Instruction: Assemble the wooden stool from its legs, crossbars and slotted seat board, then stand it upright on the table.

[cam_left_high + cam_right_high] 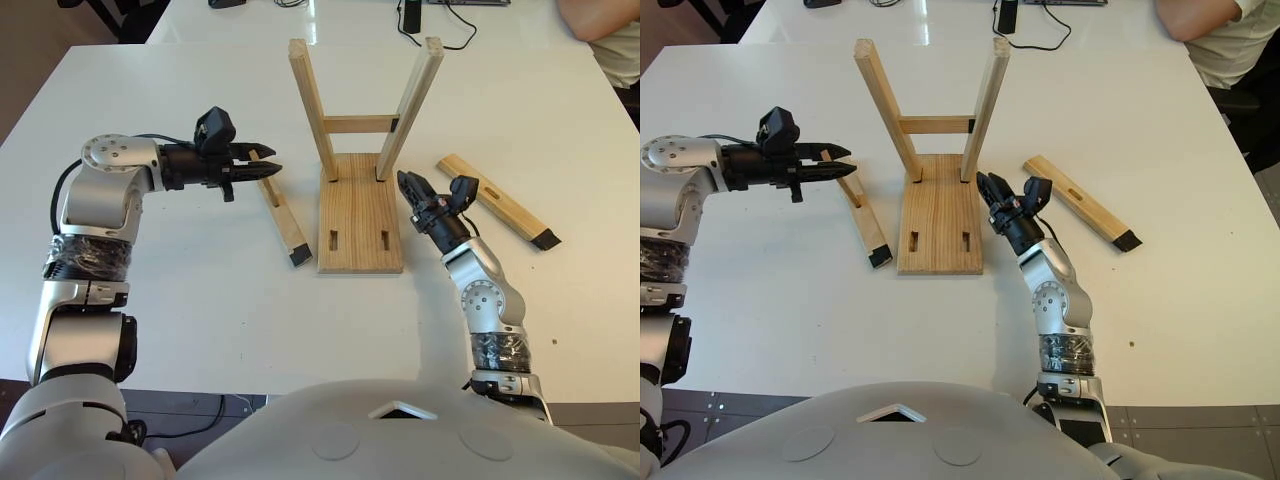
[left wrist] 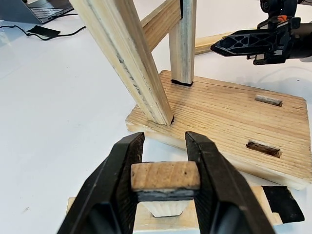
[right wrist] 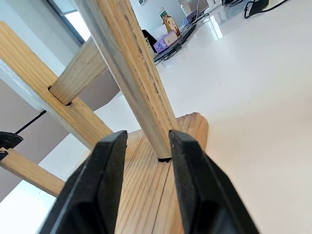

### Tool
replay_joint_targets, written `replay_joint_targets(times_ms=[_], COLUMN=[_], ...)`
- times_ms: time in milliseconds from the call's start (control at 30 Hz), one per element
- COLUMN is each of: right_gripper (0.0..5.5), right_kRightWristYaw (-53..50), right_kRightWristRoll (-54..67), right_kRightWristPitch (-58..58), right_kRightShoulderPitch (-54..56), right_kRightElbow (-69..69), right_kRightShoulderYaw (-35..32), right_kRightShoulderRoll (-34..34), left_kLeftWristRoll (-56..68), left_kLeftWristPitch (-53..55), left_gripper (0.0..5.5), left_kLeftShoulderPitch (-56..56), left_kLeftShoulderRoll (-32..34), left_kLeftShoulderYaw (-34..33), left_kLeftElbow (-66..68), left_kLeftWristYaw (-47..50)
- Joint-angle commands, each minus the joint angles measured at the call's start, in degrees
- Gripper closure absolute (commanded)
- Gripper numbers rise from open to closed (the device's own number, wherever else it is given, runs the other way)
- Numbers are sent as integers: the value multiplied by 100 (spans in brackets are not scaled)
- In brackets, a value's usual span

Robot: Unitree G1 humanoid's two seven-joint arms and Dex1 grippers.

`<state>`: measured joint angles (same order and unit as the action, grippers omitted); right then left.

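The slotted seat board (image 1: 358, 235) lies flat mid-table. Two legs (image 1: 313, 105) (image 1: 410, 105) stand in its far slots, joined by a crossbar (image 1: 358, 124). The two near slots (image 1: 332, 239) are bare. One loose leg (image 1: 287, 225) lies just left of the board, another (image 1: 497, 200) to its right. My left gripper (image 1: 272, 168) hovers over the left loose leg's far end, shut on a short wooden bar (image 2: 165, 175) whose end face shows between the fingers. My right gripper (image 1: 408, 186) is open beside the base of the right standing leg (image 3: 141, 92), holding nothing.
Cables and a black device (image 1: 411, 15) lie at the table's far edge, with a laptop (image 2: 29, 9) beyond. Bare white table (image 1: 200, 290) spreads in front of the board and to the far left.
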<state>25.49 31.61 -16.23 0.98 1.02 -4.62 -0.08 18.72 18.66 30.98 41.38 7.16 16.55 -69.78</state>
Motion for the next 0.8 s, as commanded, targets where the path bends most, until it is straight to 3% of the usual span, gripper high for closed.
replay_joint_targets(times_ms=[33, 433, 600, 633, 800], right_gripper=[392, 392, 392, 392, 392], right_kRightWristYaw=[-126, -196, -187, -197, -289], right_kRightWristRoll=[-56, -67, -37, -38, -17], right_kRightWristPitch=[59, 32, -5, 11, 22], right_kRightShoulderPitch=[-13, 86, 103, 89, -15], right_kRightElbow=[89, 228, 253, 266, 274], right_kRightShoulderYaw=[-66, -116, -189, -213, -320], right_kRightShoulderRoll=[49, 77, 21, 18, 64], left_kLeftWristRoll=[-377, -296, -506, -464, -957], left_kLeftWristPitch=[11, -271, -663, -678, -1315], left_gripper=[416, 416, 416, 380, 320], left_kLeftShoulderPitch=[-232, -475, -218, -154, -245], left_kLeftShoulderRoll=[-157, -194, -319, -314, -60], left_kLeftShoulderYaw=[429, 319, 231, 185, -37], left_kLeftElbow=[472, 945, 1028, 982, 685], left_kLeftWristYaw=[-194, -365, 123, 141, 705])
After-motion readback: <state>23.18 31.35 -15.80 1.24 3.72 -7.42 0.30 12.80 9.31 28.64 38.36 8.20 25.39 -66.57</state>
